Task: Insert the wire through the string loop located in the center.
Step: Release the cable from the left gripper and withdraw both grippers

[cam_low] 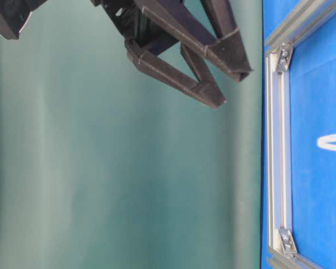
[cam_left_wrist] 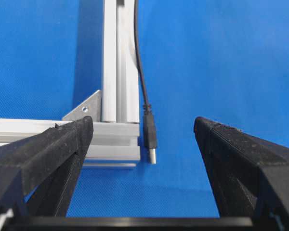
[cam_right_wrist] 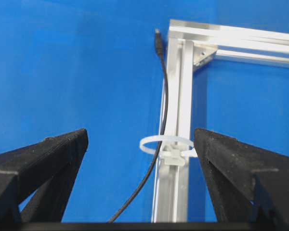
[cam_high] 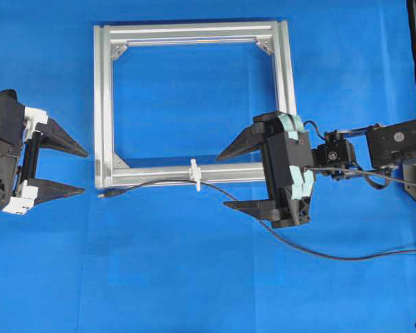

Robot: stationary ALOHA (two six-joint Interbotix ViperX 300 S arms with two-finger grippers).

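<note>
Right gripper, black, two triangular ribbed fingers, teal tape on its body: released, jaws spread wide, grasping nothing; it hangs just right of the loop, one finger over the cloth inside the frame, the other over bare cloth with the wire running beneath. Left gripper, black with white plastic mounts: likewise spread wide and empty, standing off the frame's left side, its fingers framing the plug end in the left wrist view. The wire, a long thin black flexible cable: it comes in from the right edge of the overhead view, curves under the right gripper, runs along the outer side of the near rail and ends in a small dark plug with a metallic tip lying on the cloth just beside the frame's near-left corner. The string loop, a tiny white translucent tie fixed to the middle of the near rail: in the right wrist view the wire passes through its ring. Silver aluminium square frame with corner brackets, lying flat on blue cloth. Progress, as a judgement: threading appears done, plug well past the loop; nothing evidently left but to withdraw the arms. Brands, labels, writing: none legible in any view.
</note>
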